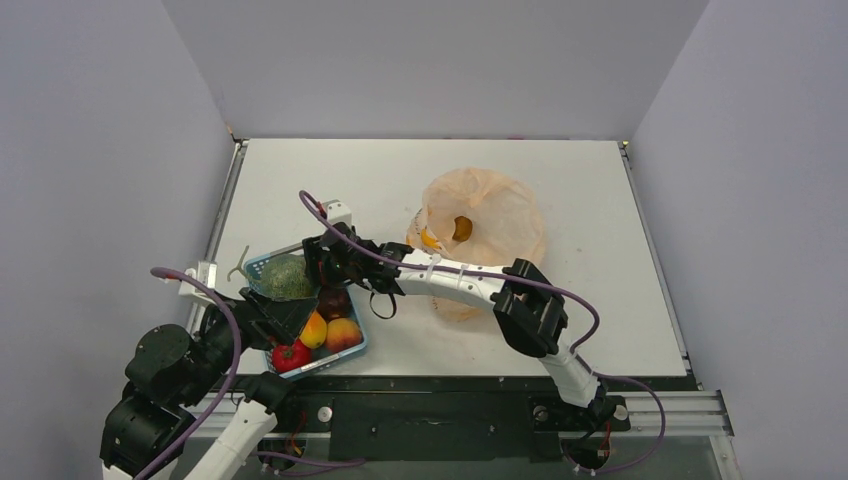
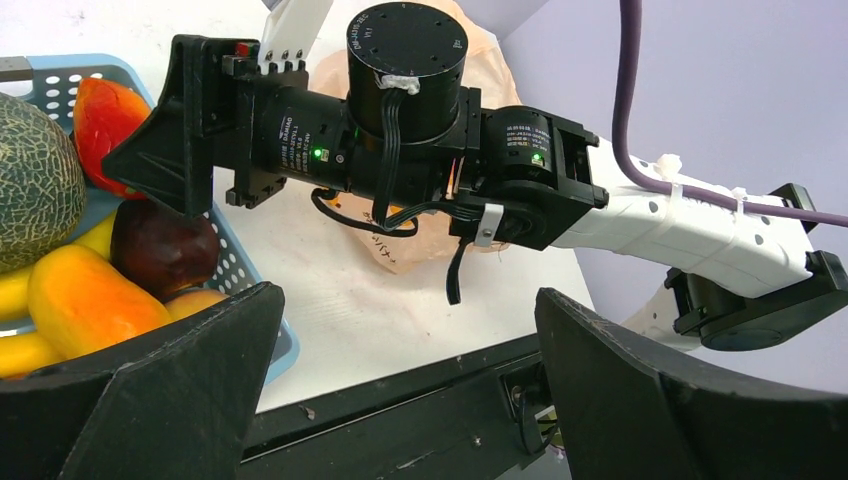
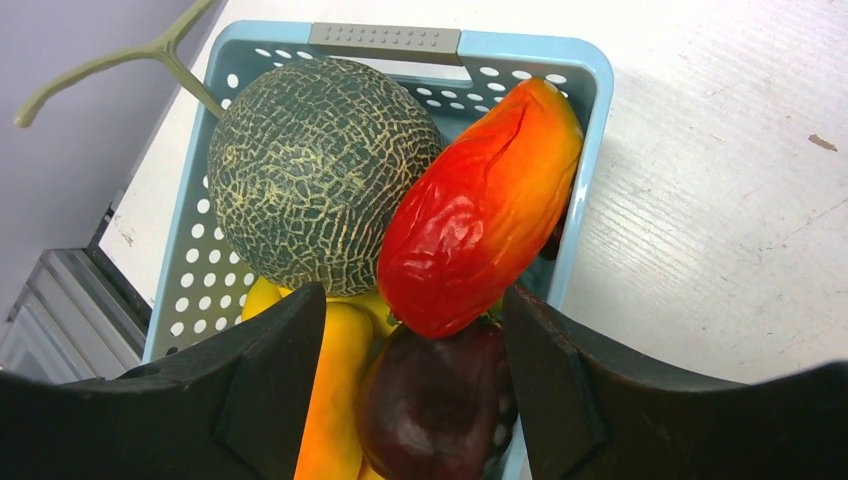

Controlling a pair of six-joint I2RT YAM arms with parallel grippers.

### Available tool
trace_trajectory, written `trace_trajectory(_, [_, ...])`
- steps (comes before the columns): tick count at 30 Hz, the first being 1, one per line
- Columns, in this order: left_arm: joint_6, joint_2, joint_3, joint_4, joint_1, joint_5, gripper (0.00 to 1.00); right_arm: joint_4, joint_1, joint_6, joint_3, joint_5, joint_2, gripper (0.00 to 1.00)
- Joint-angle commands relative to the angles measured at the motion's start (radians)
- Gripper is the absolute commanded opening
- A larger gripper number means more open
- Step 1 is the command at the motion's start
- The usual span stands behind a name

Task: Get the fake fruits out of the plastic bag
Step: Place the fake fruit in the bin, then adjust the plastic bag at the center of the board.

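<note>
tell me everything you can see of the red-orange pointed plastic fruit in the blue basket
The red-orange pointed plastic fruit is glossy and wrinkled, red shading to orange-yellow at its tip. It lies tilted in the blue mesh basket, leaning on the netted green melon and over a dark purple fruit, its lower end inside the open right gripper.

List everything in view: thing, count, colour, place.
table: one, white, beneath everything.
plastic bag: one, translucent peach, mid-table.
orange fruit: at least one, inside bag.
basket: one, light blue, table's near left.
melon: one, green, in basket.
red-orange pointed fruit: one, in basket against melon.
dark purple fruit: one, in basket.
mango: one, orange-yellow, in basket.
peach: one, orange-pink, in basket.
tomato-like fruit: one, red, in basket.
bananas: count unclear, yellow, in basket.
left end effector: one, black, open, near basket.
right end effector: one, black, open, over basket.
</note>
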Motion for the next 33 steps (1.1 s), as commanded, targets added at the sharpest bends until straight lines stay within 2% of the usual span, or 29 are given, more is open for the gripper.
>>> trace_trajectory(1, [-0.010,0.013,-0.002,0.030,0.000,0.002,0.97,0.007,-0.015,-0.033,-0.002,-0.012,-0.082,0.62])
trace_trajectory(12, [-0.095,0.052,-0.170,0.152,0.001,0.108,0.97,-0.041,-0.116,-0.156,-0.299,-0.019,-0.460,0.61])
trace_trajectory(23, [-0.172,0.198,-0.333,0.385,0.000,0.254,0.97,-0.148,-0.417,-0.254,-0.653,0.030,-0.921,0.61])
trace_trajectory(28, [-0.265,0.235,-0.435,0.560,-0.002,0.309,0.97,-0.172,-0.616,-0.300,-0.750,-0.035,-0.992,0.63])
trace_trajectory(33, [-0.330,0.340,-0.474,0.734,-0.024,0.345,0.97,-0.176,-0.670,-0.308,-0.804,-0.105,-0.964,0.57])
